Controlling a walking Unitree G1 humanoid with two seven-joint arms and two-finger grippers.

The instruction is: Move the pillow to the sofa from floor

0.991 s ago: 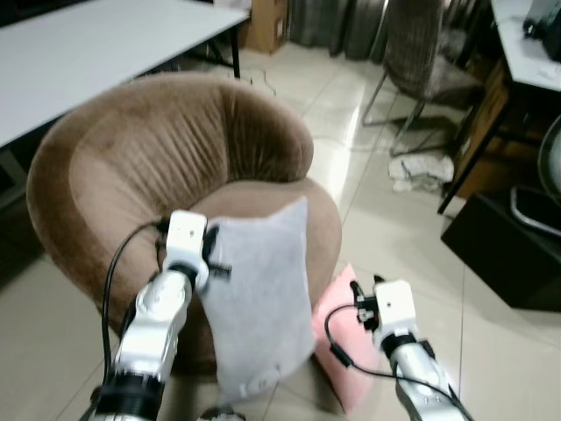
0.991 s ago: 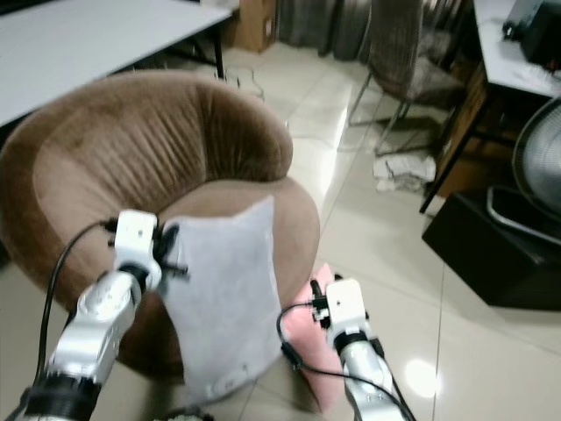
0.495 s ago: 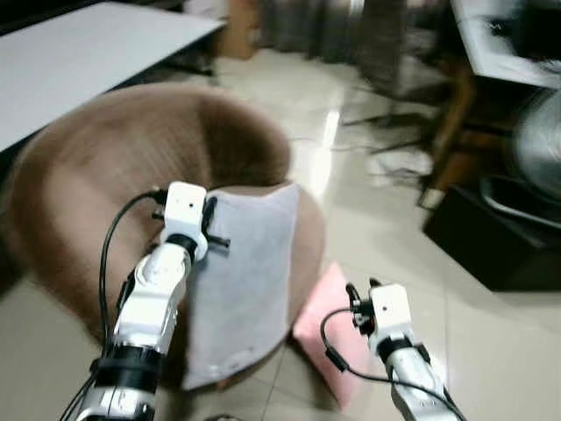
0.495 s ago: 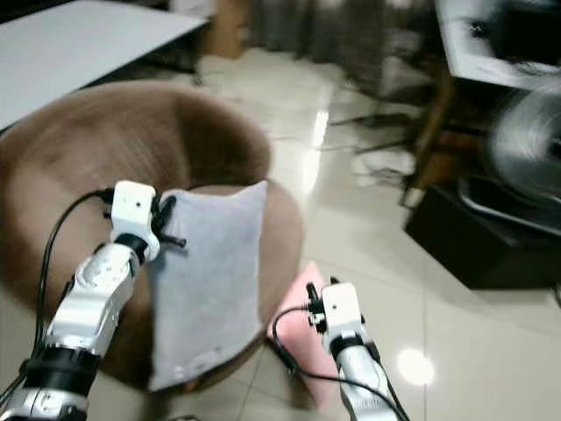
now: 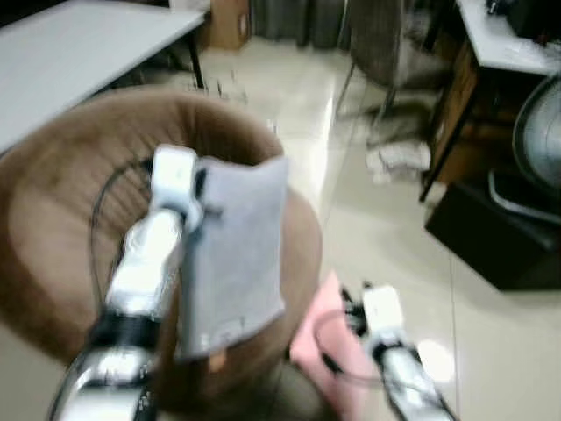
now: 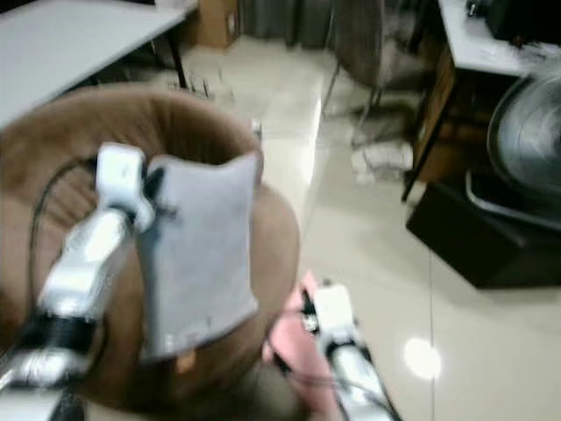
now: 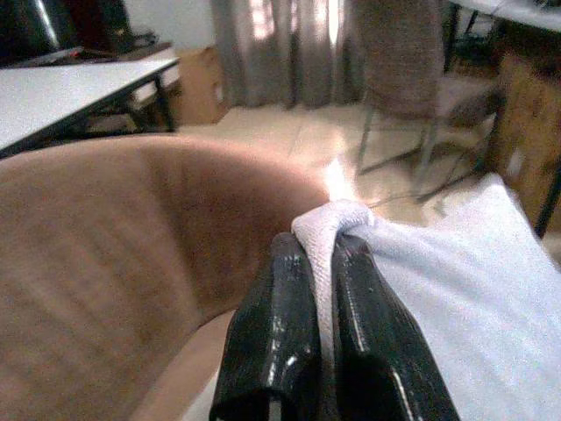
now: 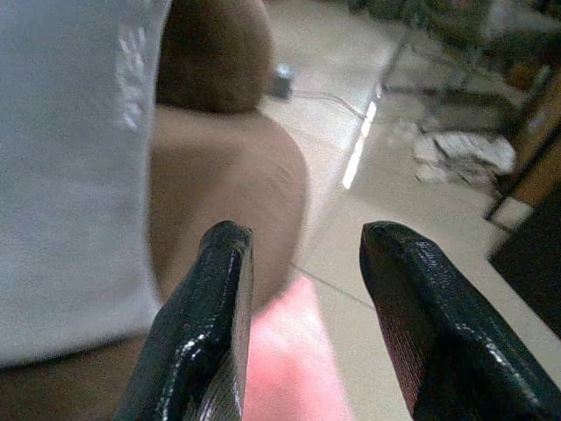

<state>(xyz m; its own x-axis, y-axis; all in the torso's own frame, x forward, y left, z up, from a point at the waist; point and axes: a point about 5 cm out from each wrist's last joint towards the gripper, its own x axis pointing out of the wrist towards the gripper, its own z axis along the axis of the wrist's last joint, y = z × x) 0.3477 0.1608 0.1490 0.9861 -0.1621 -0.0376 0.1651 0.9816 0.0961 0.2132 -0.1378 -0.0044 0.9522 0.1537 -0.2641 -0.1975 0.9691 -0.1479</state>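
A pale grey pillow (image 5: pixel 235 250) hangs by one corner over the seat of the round brown sofa chair (image 5: pixel 61 202). My left gripper (image 7: pixel 317 289) is shut on that corner, its black fingers (image 7: pixel 276 342) pinching the fabric, and the arm (image 5: pixel 145 263) reaches in above the seat. A pink pillow (image 5: pixel 326 346) lies on the floor against the chair's front right. My right gripper (image 8: pixel 302 263) is open with nothing between its fingers, hovering low over the pink pillow (image 8: pixel 289 351). The eye views are blurred.
A white table (image 5: pixel 79 44) stands behind the chair at the left. A metal chair (image 5: pixel 386 53), crumpled cloth (image 5: pixel 399 158), a black box (image 5: pixel 495 241) and a fan (image 5: pixel 539 132) are at the right. Tiled floor (image 5: pixel 368 202) lies between them.
The left arm has lifted the grey pillow higher and further over the chair seat. The camera has shifted and tipped, blurring the scene. The right gripper stays low by the pink pillow.
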